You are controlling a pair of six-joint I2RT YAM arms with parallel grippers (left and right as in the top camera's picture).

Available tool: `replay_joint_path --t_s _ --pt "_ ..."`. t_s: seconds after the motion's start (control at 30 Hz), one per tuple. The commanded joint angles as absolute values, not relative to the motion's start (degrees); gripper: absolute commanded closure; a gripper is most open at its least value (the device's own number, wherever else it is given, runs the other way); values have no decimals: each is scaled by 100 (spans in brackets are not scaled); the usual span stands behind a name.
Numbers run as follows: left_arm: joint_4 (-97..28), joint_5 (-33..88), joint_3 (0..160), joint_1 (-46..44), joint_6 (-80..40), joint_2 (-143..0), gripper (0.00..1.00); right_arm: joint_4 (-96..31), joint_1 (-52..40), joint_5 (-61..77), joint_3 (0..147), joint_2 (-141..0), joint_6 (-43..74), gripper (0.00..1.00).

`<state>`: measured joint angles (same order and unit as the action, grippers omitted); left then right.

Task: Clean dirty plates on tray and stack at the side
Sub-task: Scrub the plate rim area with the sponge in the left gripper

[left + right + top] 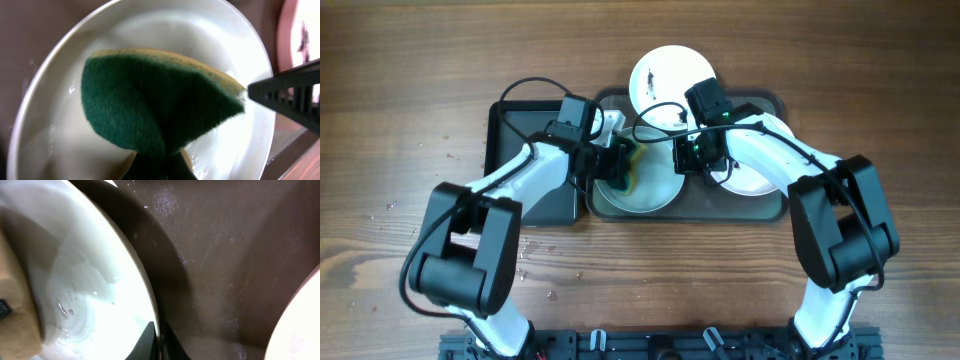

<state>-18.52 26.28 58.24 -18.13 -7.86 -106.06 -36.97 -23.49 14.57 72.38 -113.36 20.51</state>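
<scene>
The left claw [620,162] is closed on a sponge [155,95]. It pinches the lower end, so the green face bows out over the plate [45,150]. The sponge is soft and folds under the pinch. I judge it will flatten and follow the dish with little force.

The right claw [157,342] is narrow and nips that plate's rim between its fingers. The plate sits in the left half of the tray [698,206]. Whether it is lifted off the tray floor, I cannot tell. Its inside shines wet, so it is probably slick. It looks stiff, likely breakable, and light enough for a rim pinch. The rim is the sensible place to hold it, with a firm grip against sliding.

A second plate [752,184] lies under the right arm. A third plate [665,72], with dark specks, juts past the tray's far edge over the bench [400,100].
</scene>
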Motion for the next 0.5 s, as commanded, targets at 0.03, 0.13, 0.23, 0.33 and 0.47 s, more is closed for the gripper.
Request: replay_joint_path --t_s 0.03,0.13,0.23,0.33,0.47 --pt "-1184 3680 5795 -1782 -633 -10807 96 -3691 -2392 1549 7290 -11399 1966 96" --pt "-607 3861 5798 -1789 -878 -10807 96 -3691 -2392 1549 7290 -11399 1966 96" --pt "-67 3887 5798 -1787 -1181 -10805 96 -3695 -2394 1549 7290 -11399 1964 96" --pt "228 3922 5848 -1754 -1452 -10718 96 -3695 -2392 1546 7290 -11399 1955 96" --pt "198 3911 5922 -1728 -1551 -10348 96 -3706 -2392 1546 7290 -11399 1951 96"
